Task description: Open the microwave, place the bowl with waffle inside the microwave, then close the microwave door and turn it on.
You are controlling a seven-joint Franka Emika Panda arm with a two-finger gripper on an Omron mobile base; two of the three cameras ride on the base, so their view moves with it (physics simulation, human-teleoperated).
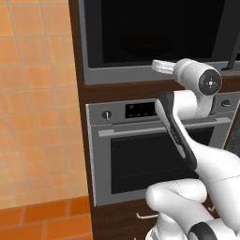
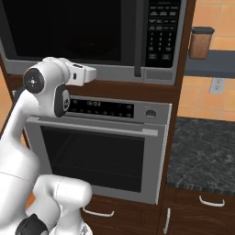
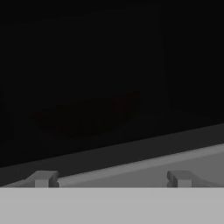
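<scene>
Gripper [image 3: 110, 178], jaws wide apart and holding nothing, faces the closed microwave door [image 2: 69, 32].

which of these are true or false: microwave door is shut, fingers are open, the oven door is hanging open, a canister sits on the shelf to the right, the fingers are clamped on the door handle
1. The microwave door is shut. True: its black glass sits flush in the grey frame of the microwave.
2. The fingers are open. True: in the hand view the two tips stand far apart, with nothing between them.
3. The oven door is hanging open. False: it is closed, its horizontal handle level across the front.
4. A canister sits on the shelf to the right. True: a brown one with a dark lid.
5. The fingers are clamped on the door handle. False: the hand is in front of the glass, left of the vertical bar.
</scene>
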